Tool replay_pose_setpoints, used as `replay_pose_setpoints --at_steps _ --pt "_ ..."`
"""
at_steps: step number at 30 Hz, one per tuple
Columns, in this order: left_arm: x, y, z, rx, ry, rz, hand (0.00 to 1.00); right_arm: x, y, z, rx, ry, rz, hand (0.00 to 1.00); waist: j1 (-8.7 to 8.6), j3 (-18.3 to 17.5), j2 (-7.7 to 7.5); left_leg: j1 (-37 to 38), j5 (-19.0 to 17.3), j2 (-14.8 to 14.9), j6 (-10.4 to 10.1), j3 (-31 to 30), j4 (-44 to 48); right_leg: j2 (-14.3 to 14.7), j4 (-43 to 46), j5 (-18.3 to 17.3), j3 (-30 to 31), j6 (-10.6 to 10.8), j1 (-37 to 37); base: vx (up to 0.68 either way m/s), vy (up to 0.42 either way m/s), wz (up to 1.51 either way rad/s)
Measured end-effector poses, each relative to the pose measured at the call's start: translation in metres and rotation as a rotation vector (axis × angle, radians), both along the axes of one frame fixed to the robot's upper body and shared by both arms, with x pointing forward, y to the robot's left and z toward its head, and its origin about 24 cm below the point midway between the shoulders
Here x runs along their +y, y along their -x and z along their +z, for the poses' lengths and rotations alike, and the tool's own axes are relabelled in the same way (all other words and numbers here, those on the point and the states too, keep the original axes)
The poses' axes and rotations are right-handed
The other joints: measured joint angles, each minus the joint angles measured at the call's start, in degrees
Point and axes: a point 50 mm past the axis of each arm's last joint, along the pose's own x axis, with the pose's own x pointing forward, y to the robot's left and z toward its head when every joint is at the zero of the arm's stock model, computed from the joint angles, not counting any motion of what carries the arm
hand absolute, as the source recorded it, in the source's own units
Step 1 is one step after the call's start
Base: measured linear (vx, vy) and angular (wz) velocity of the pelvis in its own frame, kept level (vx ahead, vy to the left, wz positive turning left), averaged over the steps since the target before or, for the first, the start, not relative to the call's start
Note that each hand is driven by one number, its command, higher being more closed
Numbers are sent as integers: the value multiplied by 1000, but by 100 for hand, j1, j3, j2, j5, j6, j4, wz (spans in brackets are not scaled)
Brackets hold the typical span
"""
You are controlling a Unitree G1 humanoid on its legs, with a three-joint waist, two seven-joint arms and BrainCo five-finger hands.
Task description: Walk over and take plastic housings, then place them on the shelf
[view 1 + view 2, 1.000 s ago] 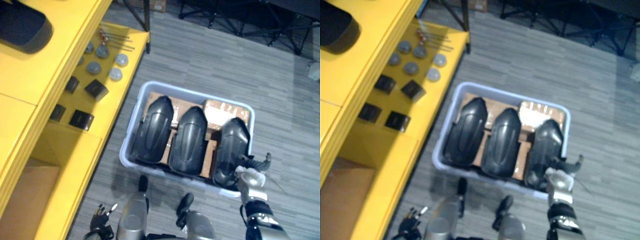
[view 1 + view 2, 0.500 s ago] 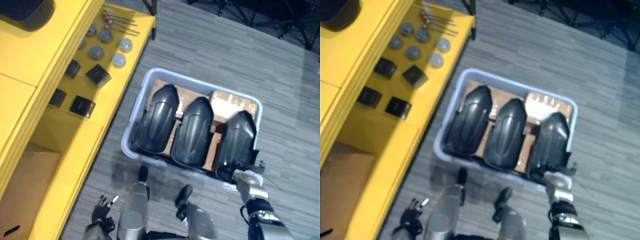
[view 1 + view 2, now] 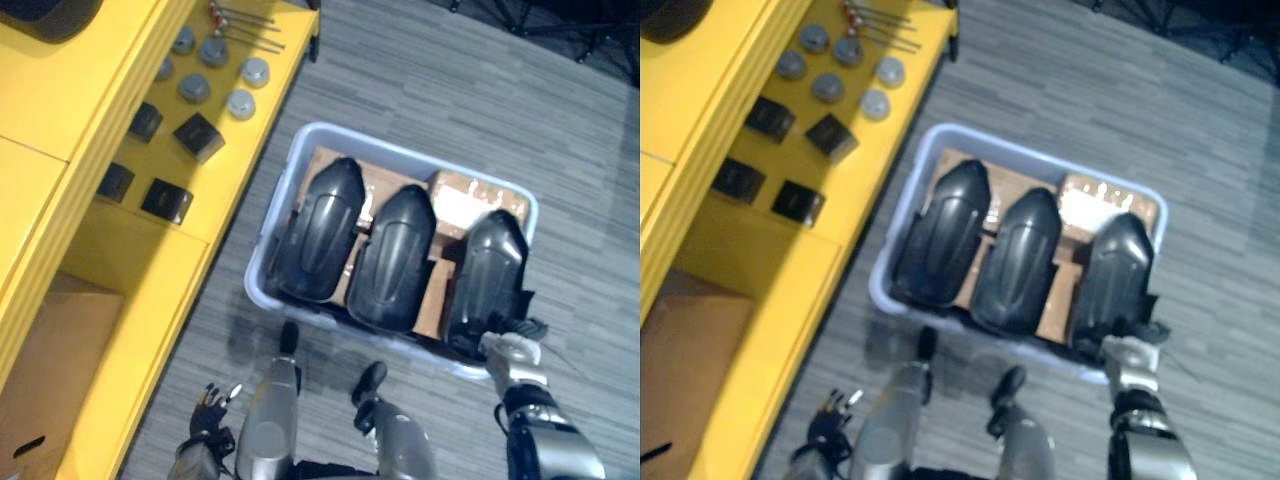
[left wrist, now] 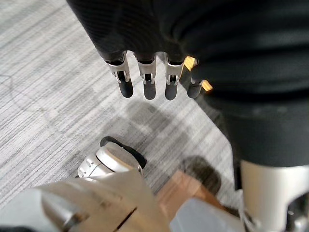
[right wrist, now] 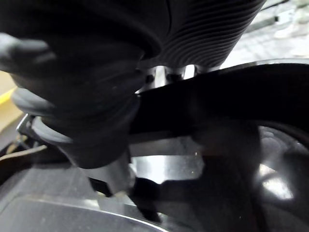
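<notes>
Right robot hand (image 3: 512, 348) at the rightmost housing (image 3: 490, 265) (grip hidden); a shallow hold could let it slip; left robot hand (image 4: 147, 79) open.

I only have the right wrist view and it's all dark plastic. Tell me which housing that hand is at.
Observer: The right hand is at the near end of the rightmost housing, one of three lying side by side in the pale blue bin.
Operator: Now give me the other hand.
Observer: The left hand hangs over the grey floor, fingers straight, holding nothing.
</notes>
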Motion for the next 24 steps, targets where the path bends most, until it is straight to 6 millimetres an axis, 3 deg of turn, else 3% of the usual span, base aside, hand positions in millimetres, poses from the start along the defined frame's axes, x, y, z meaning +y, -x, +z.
replay_pose_setpoints --at_steps 6,18,22,24 --pt "0 -1 1 -14 -3 3 0 -3 -5 5 8 36 12 100 16 72 129 -58 41 15 -17 -39 -25 15 26 -9 -39 1 -53 -1 -17 2" --pt "2 -10 9 -59 -27 22 0 -8 1 16 -48 152 43 100 102 91 86 531 213 -16 -41 -29 -527 3 -121 7 -86 24 388 9 -4 1" --pt "13 -5 13 -55 -88 120 0 -6 11 12 -50 185 48 100 76 -17 -61 898 411 -37 -60 -1 -998 3 -270 34 -98 66 592 9 -7 0" --pt "23 -3 17 -61 -130 206 0 1 18 6 -45 192 56 100 -28 -149 -230 1109 544 -46 -74 -9 -1302 9 -372 62 -196 108 745 55 -25 10"
